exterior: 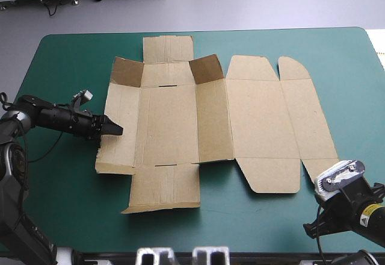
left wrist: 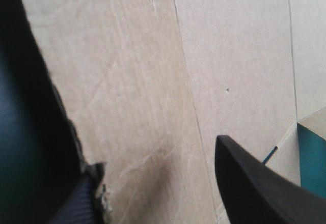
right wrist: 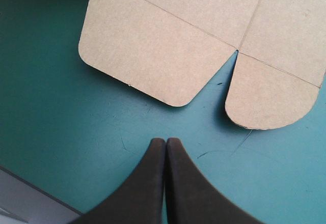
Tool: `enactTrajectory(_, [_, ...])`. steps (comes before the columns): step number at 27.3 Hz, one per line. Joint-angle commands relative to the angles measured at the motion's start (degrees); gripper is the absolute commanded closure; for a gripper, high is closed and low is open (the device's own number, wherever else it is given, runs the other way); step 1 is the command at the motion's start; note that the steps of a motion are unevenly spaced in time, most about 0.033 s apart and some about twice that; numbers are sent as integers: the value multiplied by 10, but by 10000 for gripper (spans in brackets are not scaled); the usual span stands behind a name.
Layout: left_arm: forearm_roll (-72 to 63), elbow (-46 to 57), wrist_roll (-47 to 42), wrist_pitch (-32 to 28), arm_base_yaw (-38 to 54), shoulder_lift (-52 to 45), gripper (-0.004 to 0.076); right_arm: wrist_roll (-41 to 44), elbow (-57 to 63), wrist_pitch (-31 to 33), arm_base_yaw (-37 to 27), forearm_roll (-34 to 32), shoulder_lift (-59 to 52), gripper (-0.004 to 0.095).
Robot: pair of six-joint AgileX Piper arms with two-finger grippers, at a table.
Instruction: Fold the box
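Mid-table on the teal-green cover [exterior: 66,60] lies the flat brown cut-board box [exterior: 174,120] (2 corner flaps up), likely light, stiff, tearable; take its left wall. The left gripper [exterior: 117,130] has fingers spread, probably astride it; the right gripper [right wrist: 166,141] has fingers pressed together.

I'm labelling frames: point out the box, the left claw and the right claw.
box [exterior: 180,120], high view, middle panel.
left claw [exterior: 115,128], high view, fingertips at the box's left panel.
right claw [right wrist: 166,141], right wrist view, the shut tips.

box [exterior: 258,120]: matt brown board, creased, torn fuzzy edge. desk cover [exterior: 72,60]: teal-green, smooth, faint scuffs. right end effector [right wrist: 165,140]: smooth matt black.
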Motion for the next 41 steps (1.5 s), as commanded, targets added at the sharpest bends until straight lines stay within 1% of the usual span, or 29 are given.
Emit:
enactTrajectory(1, [-26,-9,1,53,-10,-15,296,-2,-13,-26,2,4,8,932])
enactTrajectory(5, [-38,-9,1,53,-12,-15,327,-2,-13,-26,2,15,8,932])
enactTrajectory(13, [-38,-9,1,43,-41,0,328,-2,-13,-24,2,20,8,932])
enactTrajectory(15, [-40,-9,0,36,-45,6,358,-2,-13,-23,2,22,8,932])
enactTrajectory(17, [-48,-9,-1,23,-45,7,449,-2,-13,-19,2,25,8,932])
enactTrajectory(19, [-62,-9,-1,11,-45,7,626,-2,-13,-17,2,28,8,932])
enactTrajectory(20, [-71,-9,0,14,-45,7,703,-2,-13,-17,2,29,8,932])
enactTrajectory(21, [-82,-9,10,21,-45,7,728,-2,-13,-14,2,30,8,932])
enactTrajectory(24, [-116,-9,46,53,-45,7,734,-2,-13,-13,2,30,8,932])
enactTrajectory(32, [-152,-21,106,53,-84,-50,734,-2,-13,-13,2,30,8,932])
enactTrajectory(36, [-96,-75,91,53,-125,-83,734,-2,-13,-13,2,28,8,932])
enactTrajectory(41, [6,-182,14,53,-188,-124,734,-2,-13,-14,2,28,8,932])
